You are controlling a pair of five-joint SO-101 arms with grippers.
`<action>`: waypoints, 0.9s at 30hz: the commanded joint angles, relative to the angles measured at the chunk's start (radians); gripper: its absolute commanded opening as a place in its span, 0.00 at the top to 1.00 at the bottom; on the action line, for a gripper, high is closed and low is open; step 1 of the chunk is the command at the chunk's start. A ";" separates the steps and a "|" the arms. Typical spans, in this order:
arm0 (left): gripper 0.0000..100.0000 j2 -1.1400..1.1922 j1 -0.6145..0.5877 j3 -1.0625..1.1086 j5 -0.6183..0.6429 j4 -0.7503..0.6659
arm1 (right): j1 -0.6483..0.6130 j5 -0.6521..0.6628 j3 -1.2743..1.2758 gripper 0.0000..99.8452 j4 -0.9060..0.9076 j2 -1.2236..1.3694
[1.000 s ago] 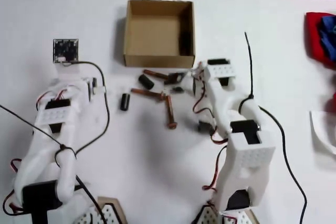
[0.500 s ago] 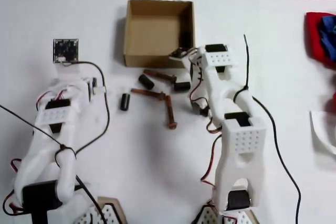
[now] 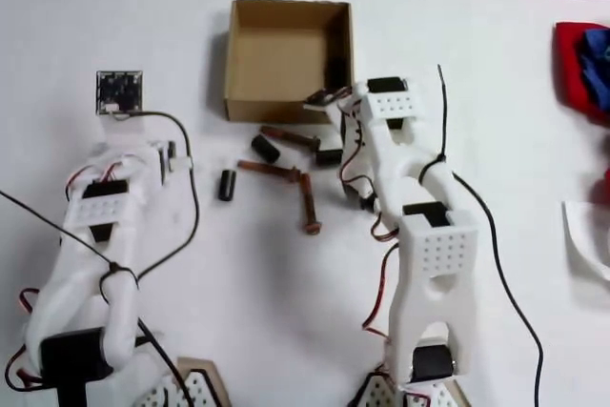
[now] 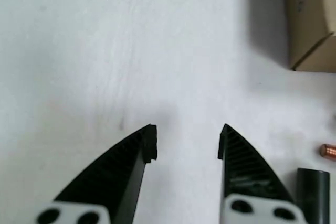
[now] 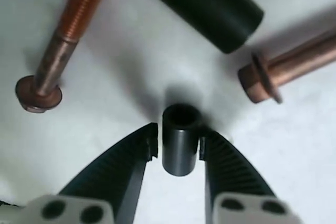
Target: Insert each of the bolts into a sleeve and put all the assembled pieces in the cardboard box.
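Note:
My right gripper (image 5: 178, 148) is open around a short black sleeve (image 5: 181, 139), standing upright on the table. In the high view that gripper (image 3: 320, 99) hangs by the front right corner of the cardboard box (image 3: 250, 54). Near it lie copper bolts (image 5: 59, 51) (image 5: 291, 66) and another black sleeve (image 5: 206, 4). On the table three bolts (image 3: 289, 137) (image 3: 270, 170) (image 3: 310, 203) and loose sleeves (image 3: 265, 149) (image 3: 226, 185) (image 3: 331, 155) sit in front of the box. My left gripper (image 4: 186, 142) is open over bare table, left of the parts (image 3: 177, 160).
A dark piece (image 3: 335, 74) lies inside the box by its right wall. A small circuit board (image 3: 119, 91) sits at the left with a black cable. Red and blue cloth (image 3: 583, 59) is at the right edge. Free table lies in front of the bolts.
The right arm has reached down into the parts near the box's front right corner, with the sleeve between its open fingers. The left arm has stayed still.

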 commanded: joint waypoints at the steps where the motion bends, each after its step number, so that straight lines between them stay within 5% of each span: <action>1: 0.79 -0.008 -0.011 -0.002 0.002 -0.018 | 0.012 -0.008 0.032 0.86 -0.012 0.010; 27: 0.79 -0.008 -0.012 -0.002 0.000 -0.018 | -0.010 -0.006 0.023 0.86 -0.228 -0.219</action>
